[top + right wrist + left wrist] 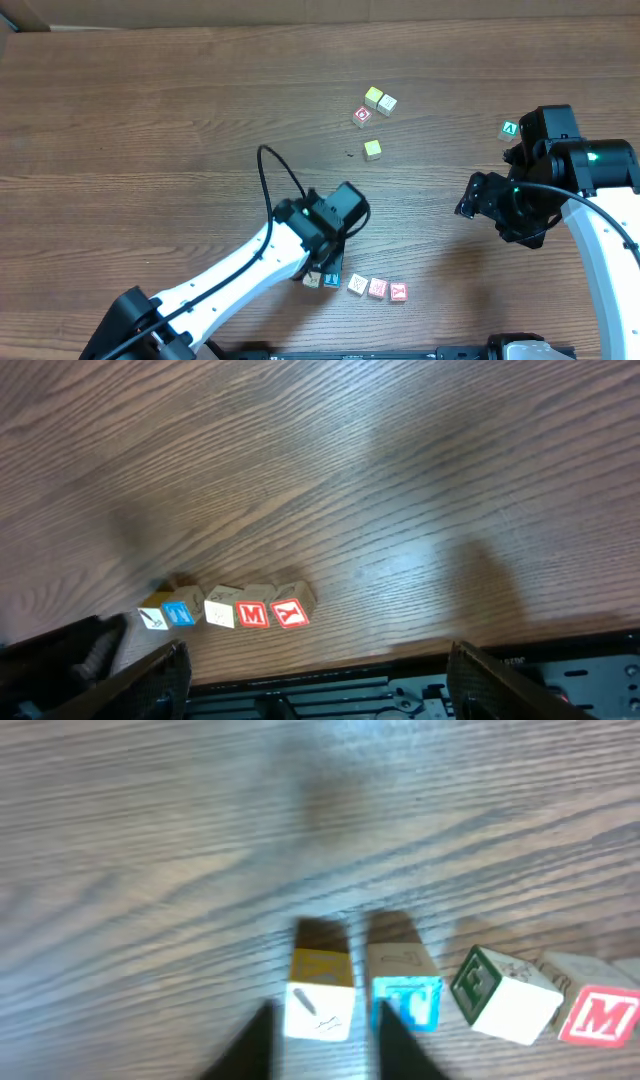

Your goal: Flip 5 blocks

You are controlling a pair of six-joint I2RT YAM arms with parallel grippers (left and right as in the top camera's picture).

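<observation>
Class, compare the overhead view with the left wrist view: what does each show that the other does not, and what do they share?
Only the overhead view: four loose cubes mid-table, a green cube marked A, the left arm and the right arm.
Only the left wrist view: the left end effector with a finger on either side of the yellow-topped block, contact unclear, plus the letters on the green E block and the red M block.
Both views: the row of blocks on the wooden table.
</observation>
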